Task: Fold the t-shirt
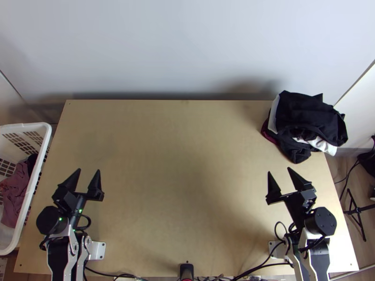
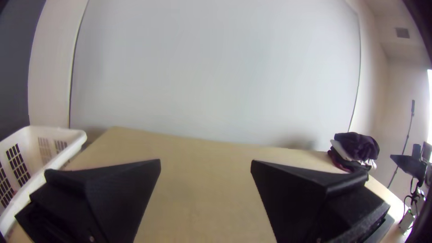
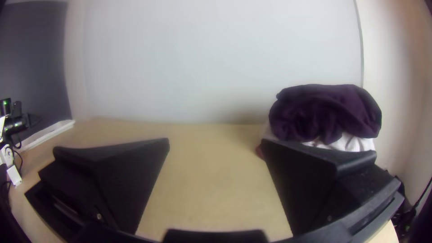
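Top view first. My left hand (image 1: 88,170) sits over the bench (image 1: 178,187) toward its near left corner, my right hand (image 1: 279,170) toward the near right one, both released with their 2 fingers apart. The heap of clothes (image 1: 309,122) is bunched at the far right corner, dark cloth piled over pale cloth (image 1: 323,146). I'd bet the t-shirt is in there, but can't tell which piece it is. There's a white basket (image 1: 46,136) by the left edge, with mauve cloth (image 1: 16,192) in it.

Left wrist view: that hand's fingers are wide with nothing between them, and the heap is well apart, across at the far right corner.

Right wrist view: same deal, fingers spread, no cloth in them. The heap's top piece looks deep purple and crumpled.

So imo the step is getting 1 shirt out. I'd send the right hand, pinch just the top layer at a loose fold, lift slowly so the pale stuff doesn't tag along, then drag toward the near edge and let the left hand help spread it before any folding.
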Tool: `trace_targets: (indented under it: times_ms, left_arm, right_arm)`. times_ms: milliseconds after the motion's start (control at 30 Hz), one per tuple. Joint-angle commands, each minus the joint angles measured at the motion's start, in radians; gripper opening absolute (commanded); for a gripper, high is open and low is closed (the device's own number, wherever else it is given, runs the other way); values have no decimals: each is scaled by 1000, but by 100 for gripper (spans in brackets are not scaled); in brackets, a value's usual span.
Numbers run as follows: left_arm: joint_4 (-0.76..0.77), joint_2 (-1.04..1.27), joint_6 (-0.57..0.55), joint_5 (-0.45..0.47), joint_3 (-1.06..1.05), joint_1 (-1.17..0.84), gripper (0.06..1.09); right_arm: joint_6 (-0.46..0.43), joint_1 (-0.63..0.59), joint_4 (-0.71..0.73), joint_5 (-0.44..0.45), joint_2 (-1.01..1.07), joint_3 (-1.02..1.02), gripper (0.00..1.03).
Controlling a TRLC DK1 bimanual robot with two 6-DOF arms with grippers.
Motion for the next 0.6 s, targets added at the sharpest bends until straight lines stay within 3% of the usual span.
trace_targets:
  times_ms: [0, 567]
  left_arm:
    - [-85, 1, 17, -6, -9, -20, 104]
    - [-89, -1, 17, -39, -9, -18, 104]
  right_arm:
    - [-9, 7, -69, 20, 0, -12, 98]
    - [-9, 5, -71, 23, 0, -12, 98]
